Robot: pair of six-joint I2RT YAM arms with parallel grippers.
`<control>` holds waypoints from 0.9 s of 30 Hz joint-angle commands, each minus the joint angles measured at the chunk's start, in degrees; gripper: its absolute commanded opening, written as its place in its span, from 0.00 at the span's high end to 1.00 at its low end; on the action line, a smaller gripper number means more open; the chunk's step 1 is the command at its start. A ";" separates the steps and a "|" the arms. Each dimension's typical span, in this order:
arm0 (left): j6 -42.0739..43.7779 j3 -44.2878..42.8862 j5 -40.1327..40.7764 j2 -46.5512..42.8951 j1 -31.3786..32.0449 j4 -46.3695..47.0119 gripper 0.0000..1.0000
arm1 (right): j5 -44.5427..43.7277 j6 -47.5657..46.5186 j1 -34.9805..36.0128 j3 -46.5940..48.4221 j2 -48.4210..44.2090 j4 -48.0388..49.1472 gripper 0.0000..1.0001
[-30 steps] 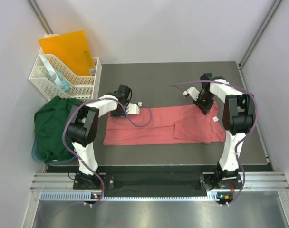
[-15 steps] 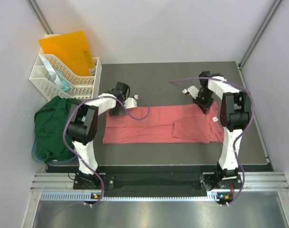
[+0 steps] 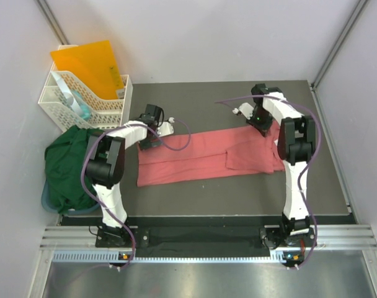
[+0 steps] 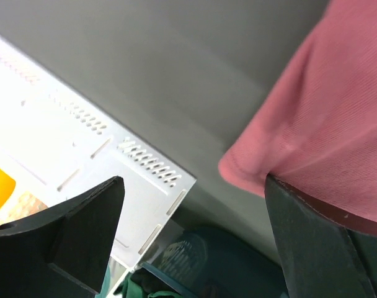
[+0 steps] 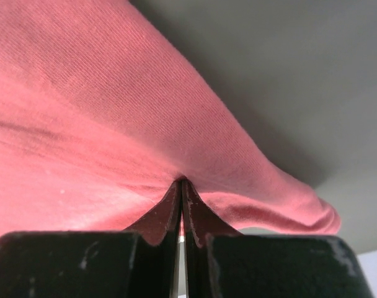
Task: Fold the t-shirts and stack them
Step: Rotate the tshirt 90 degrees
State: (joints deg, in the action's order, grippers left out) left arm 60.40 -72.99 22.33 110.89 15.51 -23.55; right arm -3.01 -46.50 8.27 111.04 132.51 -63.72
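Salmon-pink t-shirt (image 3: 195, 162) is the one being worked on. It's lying across the middle of the dark mat (image 3: 207, 99) as a long narrow band, so I'd say the lengthwise folds are done. It looks like one layer is lapped over another around the right-hand third.

The right gripper (image 5: 181, 183) is at the far right corner of that band, jaws pressed together and pinching a tuck of the pink cloth. You can see the fabric puckering right where the tips meet. The left gripper (image 4: 193, 181) is at the far left corner with its jaws spread wide and nothing between them. The pink hem sits just beside its right finger, and from the wrist view I can't tell whether they actually touch.

What's left, in my reckoning, is most of the job — the band needs folding across into a compact packet. The dark green t-shirt (image 3: 67, 164) is a crumpled heap off the left edge of the mat, below the white basket (image 3: 83, 108) with the orange folder (image 3: 89, 65) in it. It hasn't been laid out or folded, and nothing is stacked yet.

As for labels and writing — I can't read anything. No print shows on either shirt, and I can't pick out a neck tag for sure in any of these views.
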 commanded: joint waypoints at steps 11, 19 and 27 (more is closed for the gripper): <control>-1.78 6.19 -1.83 -9.28 -3.20 2.28 0.01 | -6.66 -5.70 1.66 16.31 14.09 27.32 1.00; -0.02 10.94 -13.26 -20.00 -3.03 1.23 0.01 | -8.77 -11.07 3.94 17.98 17.25 38.31 1.00; 2.35 12.08 -15.38 -22.82 -2.68 0.26 0.01 | -7.46 -8.87 4.30 13.19 9.57 44.91 0.45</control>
State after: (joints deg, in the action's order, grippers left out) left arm 61.52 -61.91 9.91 90.11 12.58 -22.39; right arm -15.35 -57.95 11.66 128.42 148.16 -24.10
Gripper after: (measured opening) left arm 0.991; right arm 0.414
